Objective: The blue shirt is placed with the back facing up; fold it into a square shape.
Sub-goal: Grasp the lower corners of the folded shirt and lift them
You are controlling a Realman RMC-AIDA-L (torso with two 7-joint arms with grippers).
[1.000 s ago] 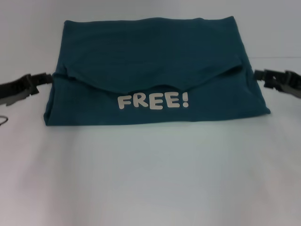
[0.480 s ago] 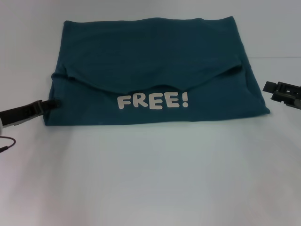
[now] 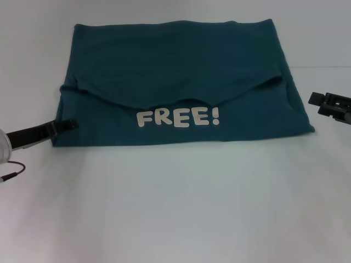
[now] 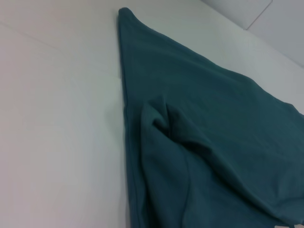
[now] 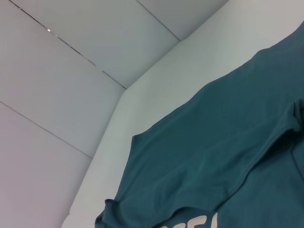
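Note:
The blue shirt (image 3: 175, 66) lies flat on the white table (image 3: 175, 208) as a wide folded rectangle. A flap is folded down from the far edge, and below it the white "FREE!" lettering (image 3: 178, 117) faces up. My left gripper (image 3: 70, 125) reaches in low from the left, its tip at the shirt's left edge close to the near left corner. My right gripper (image 3: 313, 98) hovers just off the shirt's right edge, apart from the cloth. The left wrist view shows the shirt's (image 4: 199, 123) edge with a small crumpled fold. The right wrist view shows the shirt (image 5: 213, 156) from the side.
A thin cable (image 3: 11, 171) hangs by the left arm at the picture's left edge. White table surface stretches from the shirt's near edge toward me. A pale panelled wall (image 5: 71, 71) rises behind the table.
My left gripper has moved toward me along the shirt's left edge and inward onto its near left corner. My right gripper has drawn back to the right and a little nearer. The shirt lies unchanged.

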